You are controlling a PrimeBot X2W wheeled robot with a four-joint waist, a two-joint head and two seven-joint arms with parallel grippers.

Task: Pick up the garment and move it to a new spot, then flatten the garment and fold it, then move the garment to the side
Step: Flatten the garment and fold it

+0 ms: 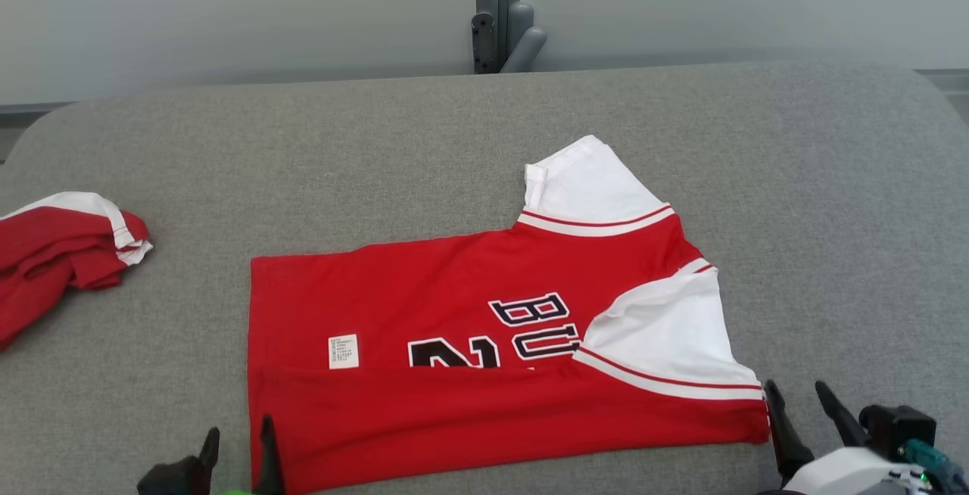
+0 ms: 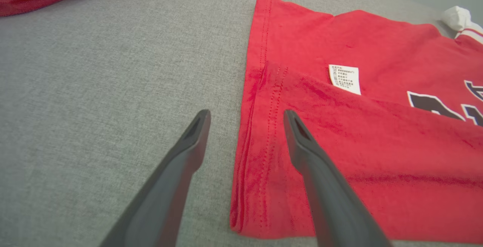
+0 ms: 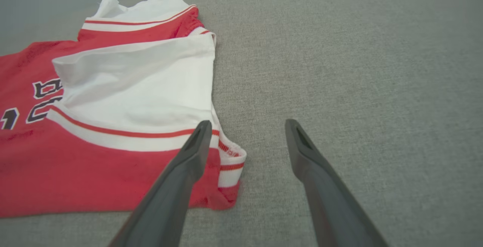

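Counted two red cloth items on the grey desk [image 1: 469, 124].

Item one, the garment [image 1: 454, 404]: flat at centre-front, near long edge folded up over itself, black lettering partly covered. Two white sleeves [image 1: 594, 188], one white label [image 1: 343, 351].

Item two, a second garment [image 1: 60, 253]: bunched at the left edge, well apart from the first.

Two pincers, both with fingers spread apart, gripping nothing.
- Left pincer [image 1: 238, 440] at the hem corner: one finger over cloth, one over bare desk.
- Right pincer [image 1: 796, 396] at the opposite near corner, straddling likewise.

grey fabric surface [image 1: 424, 147]: red-white jersey [image 1: 424, 404] centre, crumpled red garment [image 1: 53, 253] left.
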